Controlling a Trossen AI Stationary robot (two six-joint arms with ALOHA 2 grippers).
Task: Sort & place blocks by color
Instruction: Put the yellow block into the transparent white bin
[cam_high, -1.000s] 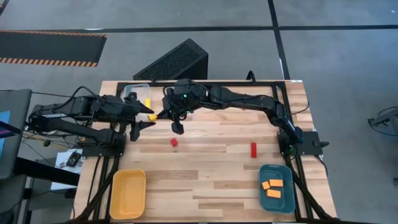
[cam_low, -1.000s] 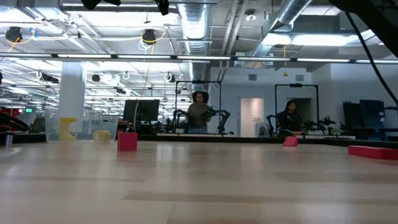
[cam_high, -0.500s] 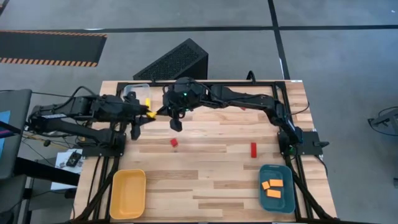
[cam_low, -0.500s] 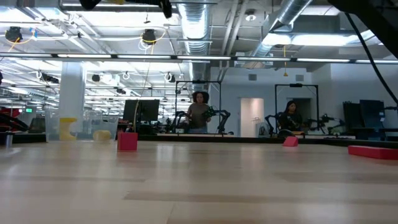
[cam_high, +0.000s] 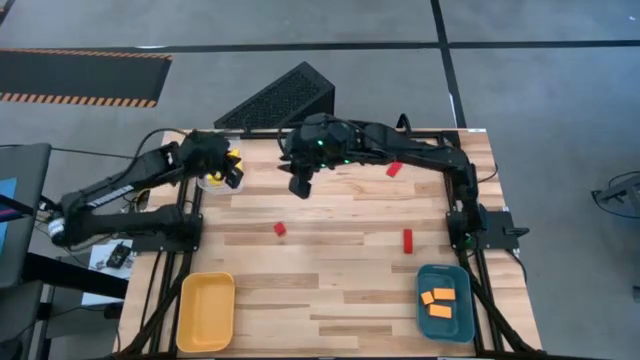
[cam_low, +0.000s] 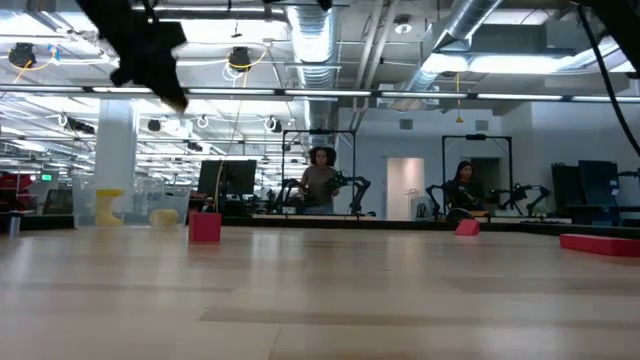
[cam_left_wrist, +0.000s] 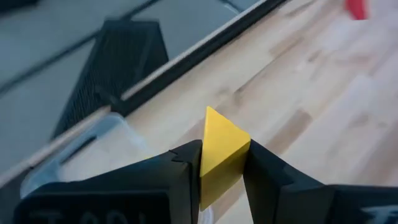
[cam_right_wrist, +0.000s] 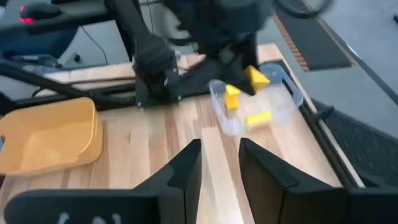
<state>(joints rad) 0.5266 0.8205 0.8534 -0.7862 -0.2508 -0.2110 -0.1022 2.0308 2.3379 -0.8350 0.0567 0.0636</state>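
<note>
High view: left gripper (cam_high: 231, 170) is hanging over the clear tray (cam_high: 207, 183) at the table's far left; three orange blocks (cam_high: 437, 301) are sitting in the teal tray (cam_high: 424, 320), three red blocks (cam_high: 280, 229) are lying loose, yellow tray (cam_high: 190, 335) is bare.

Left wrist view: fingers are clamping a yellow block (cam_left_wrist: 221, 152) (not dropped yet).

Right wrist view: right gripper (cam_right_wrist: 219, 163) is gaping w/ nothing in it, two yellow blocks (cam_right_wrist: 258, 117) are already resting in the clear tray.

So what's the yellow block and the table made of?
The yellow block, pinched in the left tool, looks like painted wood or maybe plastic: flat matte faces, crisp edges, no grain showing. The table looks like wood: pale planks with visible grain and seams.
</note>
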